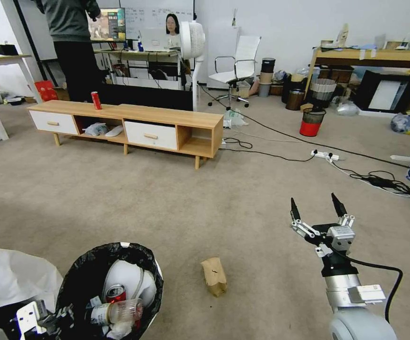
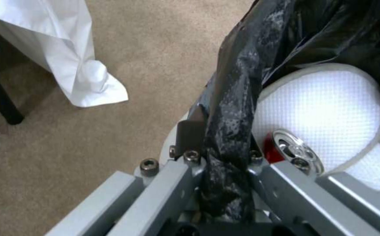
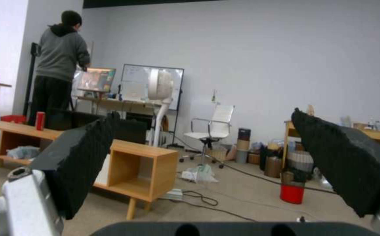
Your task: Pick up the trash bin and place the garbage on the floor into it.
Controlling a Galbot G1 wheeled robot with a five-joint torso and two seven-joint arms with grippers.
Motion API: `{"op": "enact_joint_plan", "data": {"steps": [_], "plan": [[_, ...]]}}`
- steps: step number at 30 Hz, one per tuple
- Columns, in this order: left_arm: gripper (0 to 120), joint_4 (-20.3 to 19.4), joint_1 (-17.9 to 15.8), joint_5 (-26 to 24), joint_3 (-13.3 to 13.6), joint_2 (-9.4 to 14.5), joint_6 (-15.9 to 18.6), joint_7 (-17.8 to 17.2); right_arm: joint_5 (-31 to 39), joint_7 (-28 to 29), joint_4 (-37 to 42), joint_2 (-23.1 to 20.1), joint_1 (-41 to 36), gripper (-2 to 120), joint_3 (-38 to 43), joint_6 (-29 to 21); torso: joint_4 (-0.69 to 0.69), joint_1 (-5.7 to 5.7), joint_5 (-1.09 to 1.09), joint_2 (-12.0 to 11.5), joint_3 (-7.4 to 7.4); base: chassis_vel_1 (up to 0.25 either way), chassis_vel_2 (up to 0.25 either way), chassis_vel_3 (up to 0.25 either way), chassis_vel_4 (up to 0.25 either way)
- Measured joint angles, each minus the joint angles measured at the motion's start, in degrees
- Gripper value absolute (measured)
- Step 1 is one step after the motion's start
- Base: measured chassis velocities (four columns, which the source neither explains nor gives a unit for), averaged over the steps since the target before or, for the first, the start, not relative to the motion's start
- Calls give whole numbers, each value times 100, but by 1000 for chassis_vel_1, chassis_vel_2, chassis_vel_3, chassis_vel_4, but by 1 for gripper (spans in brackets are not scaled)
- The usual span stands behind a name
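One black-lined trash bin (image 1: 80, 278), part-filled.

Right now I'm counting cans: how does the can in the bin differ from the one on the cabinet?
The can in the bin lies among litter inside the black bag, tilted, top facing up; the can on the cabinet stands upright in the open, alone. The bin's can sits near the left gripper; the cabinet's is far across the floor. Both are red.

Head cam looks down at floor (image 1: 167, 212); right wrist cam level, both show cabinet (image 1: 129, 123).
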Motion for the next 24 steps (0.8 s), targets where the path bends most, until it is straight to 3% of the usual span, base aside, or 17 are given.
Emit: {"op": "enact_joint_plan", "data": {"steps": [24], "plan": [[2, 53, -65, 5, 8, 23, -8, 11, -91, 6, -138, 14, 57, 100, -7, -16, 0, 0, 0, 0, 0, 0, 0, 0, 0]]}}
